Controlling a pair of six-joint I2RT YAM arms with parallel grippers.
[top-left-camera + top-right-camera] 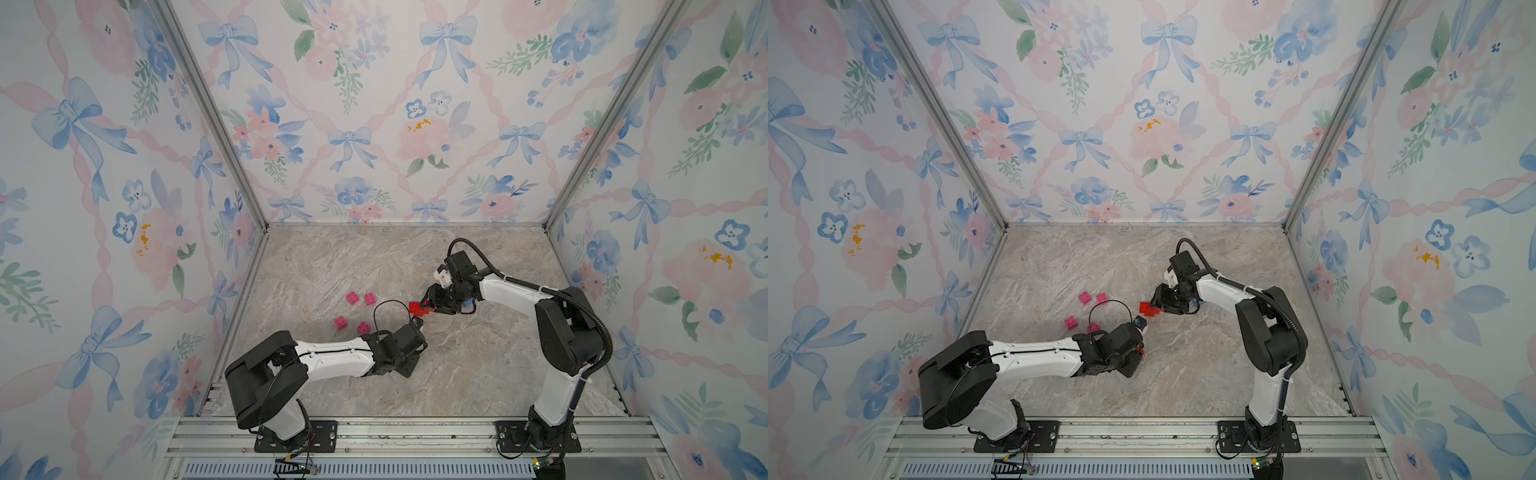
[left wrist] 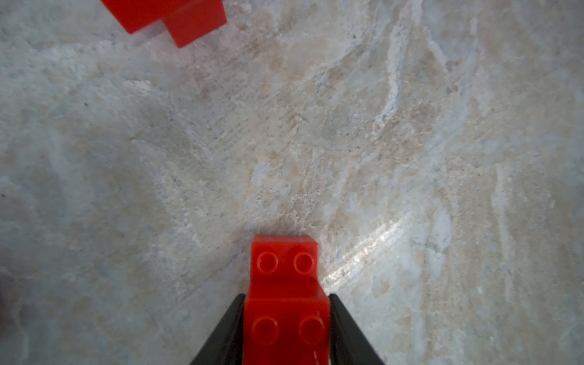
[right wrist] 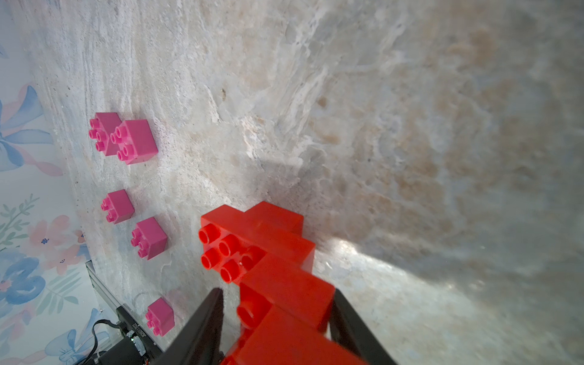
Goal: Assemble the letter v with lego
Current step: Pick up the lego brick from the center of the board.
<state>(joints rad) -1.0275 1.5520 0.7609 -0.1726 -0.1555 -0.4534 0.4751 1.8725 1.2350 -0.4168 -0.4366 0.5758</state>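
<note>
Between the black fingers of my left gripper (image 2: 286, 297) sits a red lego piece (image 2: 284, 278), two studded squares stepped one behind the other. Both fingers press its sides, low over the marble table. In a top view only a red sliver (image 1: 1141, 352) shows under that wrist. My right gripper (image 3: 277, 290) is shut on a stepped stack of red lego bricks (image 3: 252, 240), held near the table's middle in both top views (image 1: 417, 308). The two red pieces are apart. Several pink lego bricks (image 1: 352, 297) lie loose to the left.
The marble table (image 1: 478, 365) is walled by flowered panels on three sides. An aluminium rail (image 1: 415, 432) with both arm bases runs along the front. The pink bricks (image 3: 149, 237) lie close to the left arm's forearm (image 1: 332, 353).
</note>
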